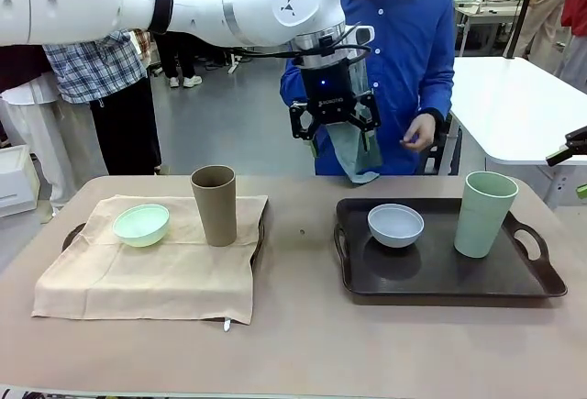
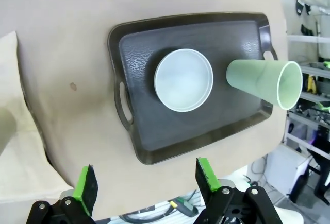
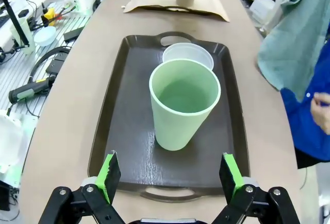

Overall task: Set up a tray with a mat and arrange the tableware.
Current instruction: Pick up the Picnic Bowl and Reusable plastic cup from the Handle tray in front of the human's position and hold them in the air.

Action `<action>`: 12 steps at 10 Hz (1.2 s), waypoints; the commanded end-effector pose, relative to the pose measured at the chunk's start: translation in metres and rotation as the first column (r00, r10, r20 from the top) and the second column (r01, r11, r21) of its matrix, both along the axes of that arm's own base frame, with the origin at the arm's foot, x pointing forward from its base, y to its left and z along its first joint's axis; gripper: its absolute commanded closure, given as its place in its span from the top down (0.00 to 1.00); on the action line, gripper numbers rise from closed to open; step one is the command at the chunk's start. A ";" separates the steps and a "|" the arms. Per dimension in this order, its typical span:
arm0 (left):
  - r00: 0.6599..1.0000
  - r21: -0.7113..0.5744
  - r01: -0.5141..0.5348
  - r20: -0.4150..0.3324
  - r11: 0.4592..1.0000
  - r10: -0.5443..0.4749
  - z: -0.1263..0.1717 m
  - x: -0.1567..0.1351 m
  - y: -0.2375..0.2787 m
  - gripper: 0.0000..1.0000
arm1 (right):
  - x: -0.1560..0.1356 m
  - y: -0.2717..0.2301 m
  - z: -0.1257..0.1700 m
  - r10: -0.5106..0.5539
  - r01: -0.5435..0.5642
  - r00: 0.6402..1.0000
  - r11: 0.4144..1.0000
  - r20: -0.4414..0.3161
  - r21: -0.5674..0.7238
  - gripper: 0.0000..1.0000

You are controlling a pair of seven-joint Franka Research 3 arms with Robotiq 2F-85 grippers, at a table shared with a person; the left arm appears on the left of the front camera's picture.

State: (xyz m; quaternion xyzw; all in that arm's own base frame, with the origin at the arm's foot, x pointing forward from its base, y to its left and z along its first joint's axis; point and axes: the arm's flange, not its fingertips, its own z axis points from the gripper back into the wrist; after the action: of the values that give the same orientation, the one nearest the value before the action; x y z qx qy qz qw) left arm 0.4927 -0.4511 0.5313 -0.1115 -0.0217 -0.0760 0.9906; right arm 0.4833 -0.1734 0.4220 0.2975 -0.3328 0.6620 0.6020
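Note:
A dark brown tray (image 1: 431, 269) on the right of the table holds a white bowl (image 1: 395, 225) and a tall pale-green cup (image 1: 483, 214). On the left, a beige mat (image 1: 156, 275) covers a second tray (image 1: 73, 234) and carries a mint-green bowl (image 1: 141, 225) and a tan-brown cup (image 1: 214, 205). My left gripper (image 1: 335, 124) hangs open and empty, high over the table's far edge. It looks down on the white bowl (image 2: 183, 80) and the pale-green cup (image 2: 265, 82). My right gripper (image 3: 170, 175) is open high up and well short of the pale-green cup (image 3: 184, 103), with the white bowl (image 3: 188, 55) beyond it.
A person in a blue shirt (image 1: 404, 32) stands at the far side, one hand (image 1: 417, 133) raised. A grey-green cloth (image 1: 353, 156) hangs in front of the person, behind my left gripper. A white side table (image 1: 514, 96) stands at the back right.

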 end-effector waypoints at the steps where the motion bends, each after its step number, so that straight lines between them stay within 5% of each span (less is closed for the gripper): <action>1: 1.000 0.032 -0.009 0.015 0.999 0.008 0.000 -0.009 0.007 1.00 | -0.001 -0.002 0.000 -0.002 0.002 1.000 1.000 -0.001 -0.004 1.00; 3: 1.000 0.004 -0.002 0.003 1.000 0.002 0.001 0.000 0.001 1.00 | -0.001 -0.002 0.000 -0.004 0.004 1.000 1.000 0.001 -0.001 1.00; 6: 0.988 0.039 -0.059 0.148 0.997 0.053 -0.004 -0.008 -0.016 1.00 | 0.021 0.015 -0.031 -0.046 0.044 0.998 0.998 -0.040 -0.050 1.00; 9: 0.985 0.107 -0.116 0.144 0.987 0.100 -0.035 -0.008 -0.035 1.00 | 0.026 0.029 -0.053 -0.028 0.026 0.999 0.998 -0.044 -0.052 1.00; 12: 0.993 0.148 -0.039 0.118 0.988 0.022 -0.062 0.003 -0.044 1.00 | 0.033 0.041 -0.073 -0.005 0.004 1.000 0.999 -0.028 -0.033 1.00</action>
State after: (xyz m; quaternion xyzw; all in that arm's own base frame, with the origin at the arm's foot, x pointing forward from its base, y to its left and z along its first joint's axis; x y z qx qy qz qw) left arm 0.4895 -0.4926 0.4663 -0.0442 -0.0663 -0.0547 0.9953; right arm 0.5136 -0.1389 0.3570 0.3048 -0.2993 0.6620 0.6158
